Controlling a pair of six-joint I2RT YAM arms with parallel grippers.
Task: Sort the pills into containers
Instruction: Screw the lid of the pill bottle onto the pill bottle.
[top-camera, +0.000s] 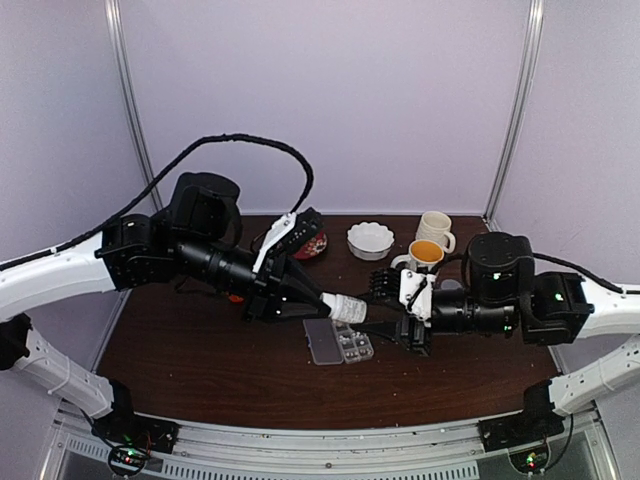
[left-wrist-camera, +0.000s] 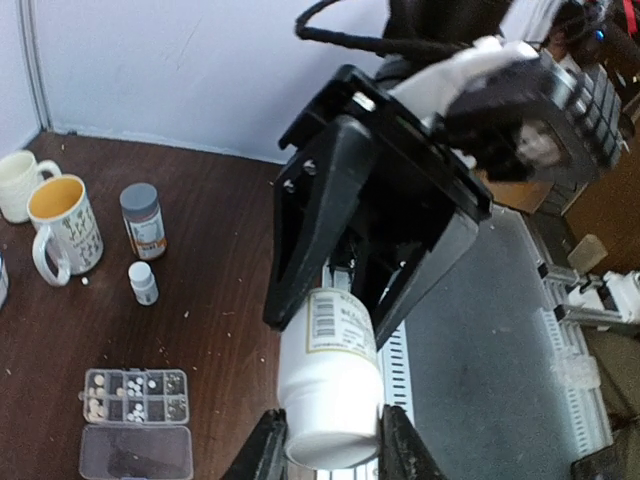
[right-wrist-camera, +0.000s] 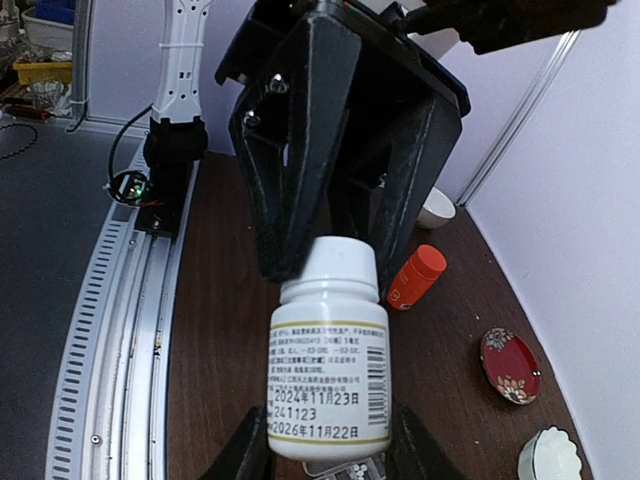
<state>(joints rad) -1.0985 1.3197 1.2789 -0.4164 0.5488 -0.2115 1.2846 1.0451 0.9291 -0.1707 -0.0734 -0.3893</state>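
A white labelled pill bottle (top-camera: 347, 307) hangs level above the table, gripped from both ends. My left gripper (left-wrist-camera: 332, 440) is shut on its cap end (left-wrist-camera: 330, 425). My right gripper (right-wrist-camera: 328, 450) is shut on the bottle's labelled body (right-wrist-camera: 327, 375). In the top view the left gripper (top-camera: 325, 300) and right gripper (top-camera: 372, 322) meet over the clear pill box (top-camera: 340, 343). The box lies open, its lid (left-wrist-camera: 135, 452) flat beside the cells (left-wrist-camera: 135, 395). Small whitish pills (left-wrist-camera: 100, 405) lie in some cells. A corner of the box (right-wrist-camera: 350, 468) shows under the bottle.
An orange bottle (right-wrist-camera: 415, 277) stands on the table, a red dish (top-camera: 312, 247) and a white bowl (top-camera: 370, 240) stand at the back. Two mugs (left-wrist-camera: 62, 225) (left-wrist-camera: 20, 185), a grey-capped bottle (left-wrist-camera: 143, 220) and a small white bottle (left-wrist-camera: 143, 282) stand right of the box.
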